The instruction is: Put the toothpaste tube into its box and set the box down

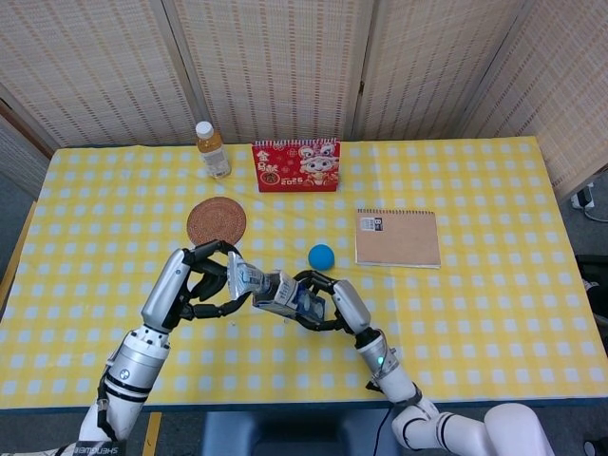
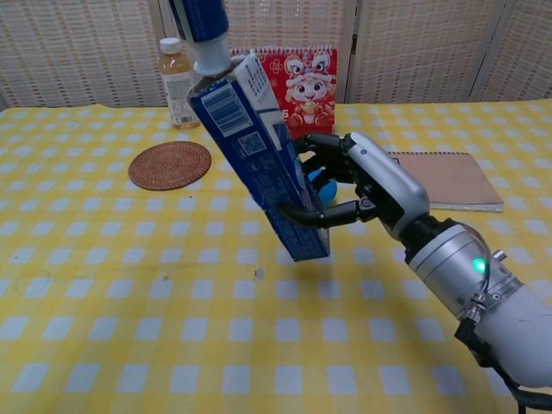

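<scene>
My right hand [image 1: 334,303] [image 2: 362,185] grips the blue toothpaste box [image 1: 288,297] [image 2: 259,168] above the table, its open end tilted up toward the left. My left hand [image 1: 195,286] holds the blue and white toothpaste tube [image 1: 243,277] [image 2: 201,30], cap end pointing at the box. The tube's white cap touches the box's open mouth. In the chest view only the tube's cap end shows at the top edge; the left hand itself is out of that frame.
A blue ball [image 1: 321,256] lies just behind the box. A round woven coaster [image 1: 217,223] [image 2: 170,165], a drink bottle [image 1: 212,149] [image 2: 177,82], a red desk calendar [image 1: 295,165] [image 2: 302,78] and a spiral notebook [image 1: 397,237] [image 2: 448,179] lie on the yellow checked table [image 1: 494,313].
</scene>
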